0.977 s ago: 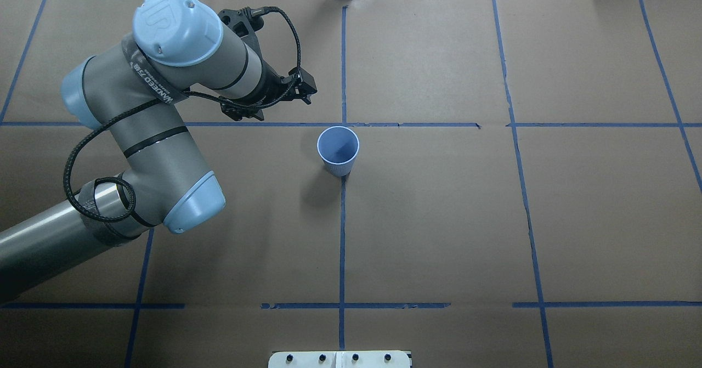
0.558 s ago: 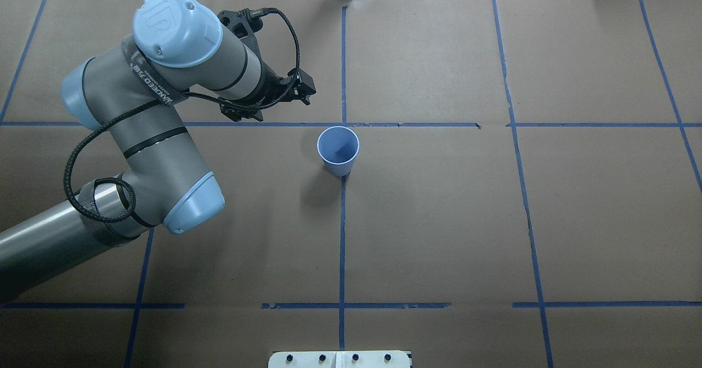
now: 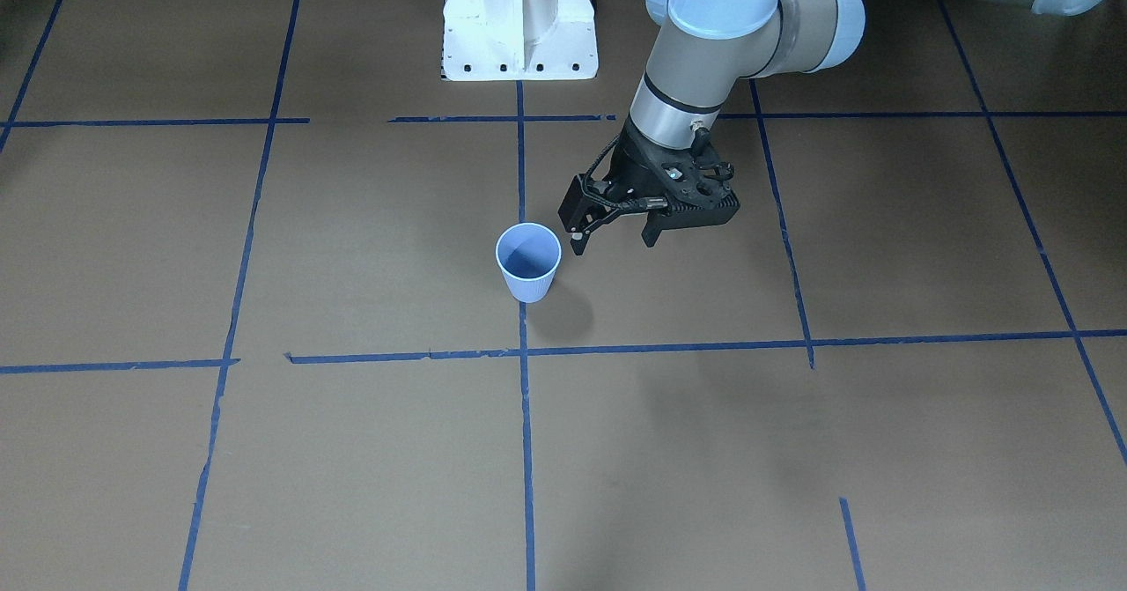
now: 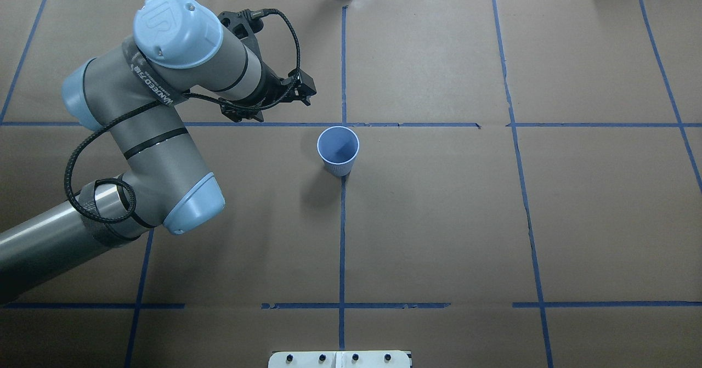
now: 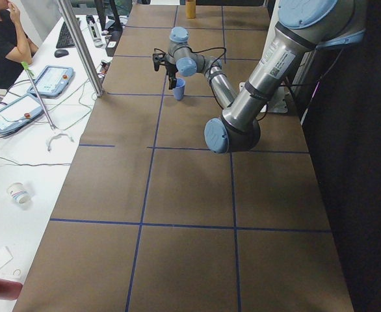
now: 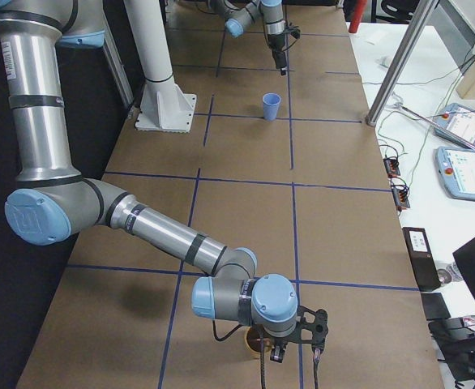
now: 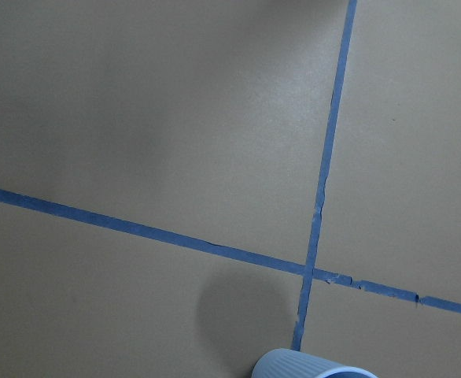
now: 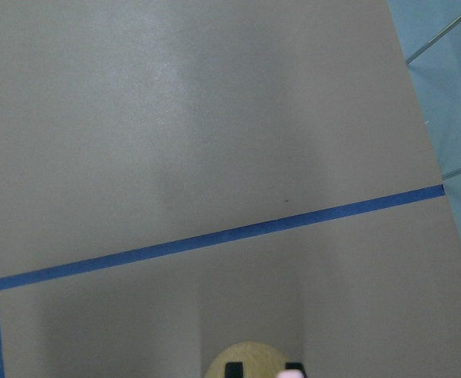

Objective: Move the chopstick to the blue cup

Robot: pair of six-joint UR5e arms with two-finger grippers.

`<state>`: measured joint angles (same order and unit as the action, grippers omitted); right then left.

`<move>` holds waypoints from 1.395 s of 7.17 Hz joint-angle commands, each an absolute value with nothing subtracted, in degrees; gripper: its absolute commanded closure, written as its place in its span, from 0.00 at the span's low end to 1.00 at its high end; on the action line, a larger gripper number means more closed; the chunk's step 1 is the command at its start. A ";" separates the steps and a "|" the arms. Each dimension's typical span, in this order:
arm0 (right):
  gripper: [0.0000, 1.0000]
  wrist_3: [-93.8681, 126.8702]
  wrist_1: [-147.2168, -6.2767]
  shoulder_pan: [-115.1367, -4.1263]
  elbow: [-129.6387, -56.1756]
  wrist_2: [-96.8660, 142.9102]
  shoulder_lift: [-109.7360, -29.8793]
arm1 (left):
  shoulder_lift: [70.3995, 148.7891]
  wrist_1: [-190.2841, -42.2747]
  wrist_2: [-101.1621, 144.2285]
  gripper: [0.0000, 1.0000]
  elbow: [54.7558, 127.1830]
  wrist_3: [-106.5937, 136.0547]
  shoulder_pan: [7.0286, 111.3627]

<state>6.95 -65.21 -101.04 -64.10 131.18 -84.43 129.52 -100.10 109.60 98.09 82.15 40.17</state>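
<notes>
The light blue cup stands upright near the table's middle, and its inside looks empty. My left gripper hangs just beside it, on the robot's left and a little farther out, with its two fingers standing wide apart and nothing between them. A small pale spot shows on the fingertip nearer the cup. My right gripper hovers over a tan cup at the table's right end; it is open, but I cannot tell how far or whether it is moving. A pale pink tip, probably the chopstick, shows at the right wrist view's bottom edge.
The white robot base stands at the table's robot side. Blue tape lines cross the brown table cover. A metal post rises at the operators' edge, where a person sits beside pendants and cables.
The left arm has barely shifted. Its gripper has stayed in the same spot beside the blue cup. The cup has not moved.
</notes>
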 commanded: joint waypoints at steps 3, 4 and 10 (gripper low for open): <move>1.00 5.54 -64.87 -106.06 -69.84 136.83 -85.16 | 129.55 -100.20 109.60 0.00 98.09 82.18 40.17; 1.00 5.54 -65.12 -108.26 -73.70 136.76 -85.25 | 129.55 -100.20 109.60 0.00 98.09 82.26 40.17; 0.99 13.38 -66.61 -99.73 -96.20 144.70 -86.75 | 129.46 -100.37 109.60 0.00 98.26 81.92 40.43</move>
